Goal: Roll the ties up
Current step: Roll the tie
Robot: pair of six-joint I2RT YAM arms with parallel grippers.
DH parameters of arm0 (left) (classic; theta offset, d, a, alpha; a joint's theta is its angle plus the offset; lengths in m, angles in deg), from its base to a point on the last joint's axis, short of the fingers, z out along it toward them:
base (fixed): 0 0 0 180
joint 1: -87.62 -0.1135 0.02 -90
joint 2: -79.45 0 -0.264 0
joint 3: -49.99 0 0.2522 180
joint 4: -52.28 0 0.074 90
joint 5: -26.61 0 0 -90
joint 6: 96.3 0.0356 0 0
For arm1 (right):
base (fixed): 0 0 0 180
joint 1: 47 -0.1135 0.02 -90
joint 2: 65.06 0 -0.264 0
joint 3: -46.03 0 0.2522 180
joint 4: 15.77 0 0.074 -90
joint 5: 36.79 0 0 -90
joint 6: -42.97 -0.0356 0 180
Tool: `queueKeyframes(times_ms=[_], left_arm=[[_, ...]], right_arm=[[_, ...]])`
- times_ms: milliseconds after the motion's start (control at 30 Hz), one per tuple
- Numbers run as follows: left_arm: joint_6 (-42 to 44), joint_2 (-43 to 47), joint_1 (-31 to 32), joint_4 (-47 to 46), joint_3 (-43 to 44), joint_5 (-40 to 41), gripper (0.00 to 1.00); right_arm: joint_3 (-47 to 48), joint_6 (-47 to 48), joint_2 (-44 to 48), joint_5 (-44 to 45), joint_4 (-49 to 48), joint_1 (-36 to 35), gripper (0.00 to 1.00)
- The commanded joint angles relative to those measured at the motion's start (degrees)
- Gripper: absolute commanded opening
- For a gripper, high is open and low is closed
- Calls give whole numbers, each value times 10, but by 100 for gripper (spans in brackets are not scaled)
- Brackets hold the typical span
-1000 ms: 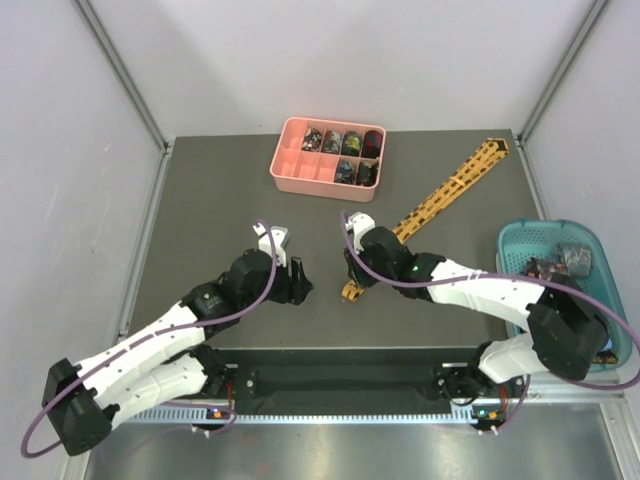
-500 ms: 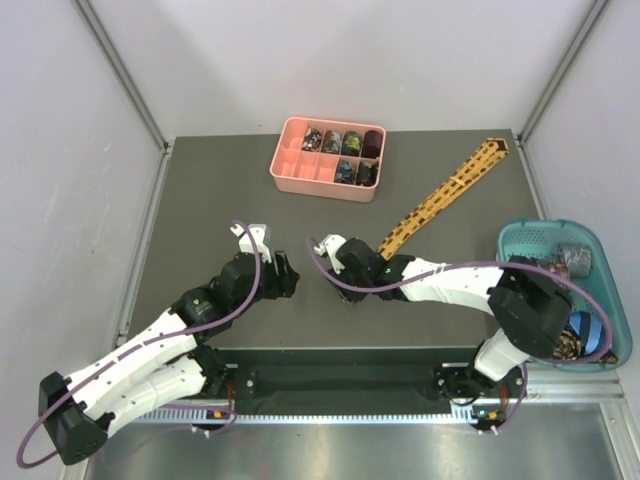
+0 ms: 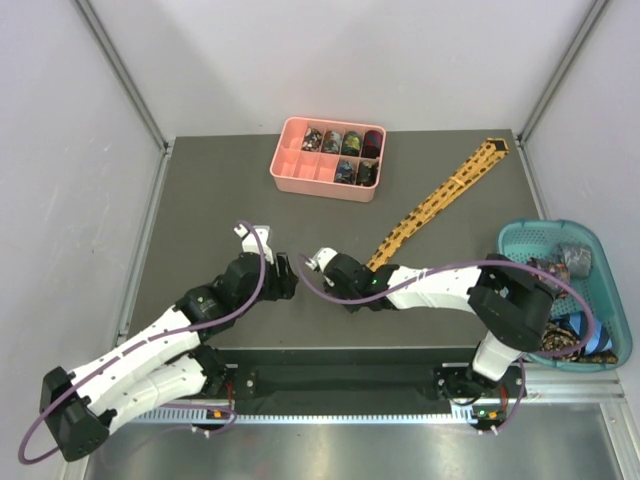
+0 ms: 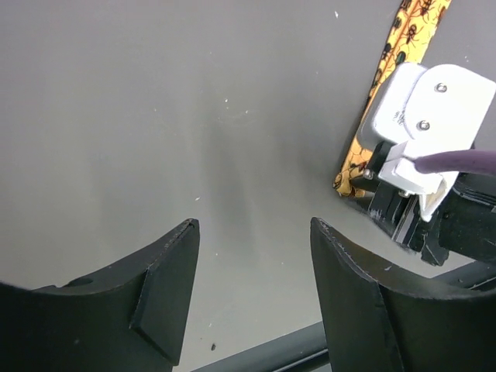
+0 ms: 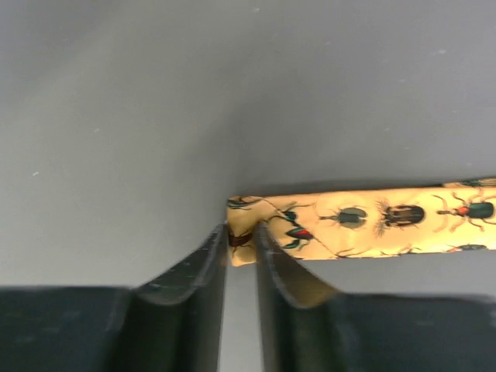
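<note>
- Pinching the narrow end of the yellow beetle-print tie, the right gripper has its jaws drawn almost together. A corner of the fabric sits right between their tips, low over the dark bench.
- Seen from above, that tie lies flat and unrolled. It runs diagonally from the far right corner of the bench toward the middle, where its near end goes out of sight under the right arm's wrist.
- The left gripper hangs just beside the right one, on its left. Its jaws stand wide with nothing between them, only bare bench below.
- In the left wrist view the right gripper's white housing sits over the tie's end, and the printed fabric stretches away to the upper edge.
- A pink compartment tray stands at the far middle of the bench, well apart from both grippers. Rolled ties, small dark coils, fill several compartments toward its right side.
- A teal basket sits off the right side of the bench, next to the right arm, and holds a heap of loose ties — dark patterned, some blue.
</note>
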Motion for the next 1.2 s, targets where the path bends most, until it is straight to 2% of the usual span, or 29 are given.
queueKeyframes(times_ms=[0,100,300,433,600,633,833,1100,1167], left_arm=[[9,-4,-1,-11,8,4,64],[13,-5,-1,-11,7,5,64],[15,-13,-2,-37,-10,0,64],[37,-17,-1,-97,-41,-48,64],[49,-27,-1,-189,-87,-95,65],[50,-26,-1,-202,-94,-100,65],[71,-41,-1,-296,-131,-134,66],[138,-95,-1,-327,-120,-163,64],[165,-111,0,-346,-115,-192,66]], right_arm=[[3,-17,-26,12,-7,-20,17],[3,-25,-20,18,-6,-23,0],[7,-36,19,4,-31,-25,0],[20,-48,46,-17,-41,-23,0],[18,-83,73,-90,-75,1,0],[16,-88,73,-125,-82,6,0],[15,-133,61,-209,-106,39,0],[3,-151,49,-295,-116,111,0],[1,-151,45,-304,-113,125,0]])
